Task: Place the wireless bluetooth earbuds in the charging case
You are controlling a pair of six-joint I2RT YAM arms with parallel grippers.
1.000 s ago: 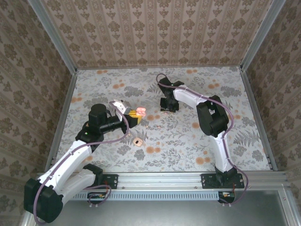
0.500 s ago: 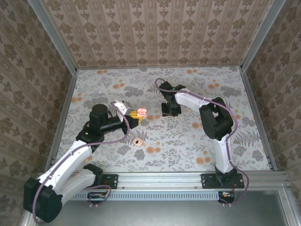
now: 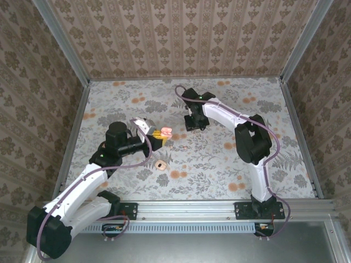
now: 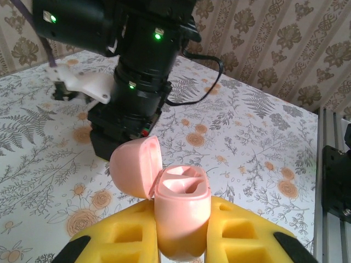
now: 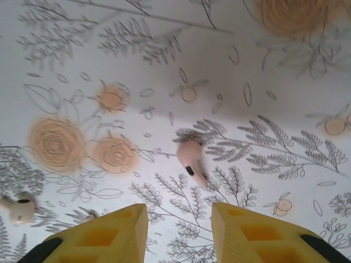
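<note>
The charging case (image 4: 184,203) is a salmon-pink shell with its lid (image 4: 134,170) hinged open to the left and two bare wells on top. My left gripper (image 4: 181,233) is shut on its body between yellow foam fingers, holding it upright above the table; from above the case (image 3: 164,132) sits at that gripper (image 3: 158,137). My right gripper (image 5: 178,209) hangs open over the table with nothing between its fingers. A pink earbud (image 5: 191,160) lies flat just beyond its fingertips. A paler earbud (image 5: 19,210) lies at the far left.
The right arm's black wrist (image 4: 137,82) stands close behind the held case. A small pinkish object (image 3: 160,164) lies on the floral table cover (image 3: 219,170) near the left arm. Patterned walls and metal rails (image 3: 74,137) box the table in.
The right gripper has shifted a little, first toward the near side, then back and to the left. The left arm and the open case have stayed put.
</note>
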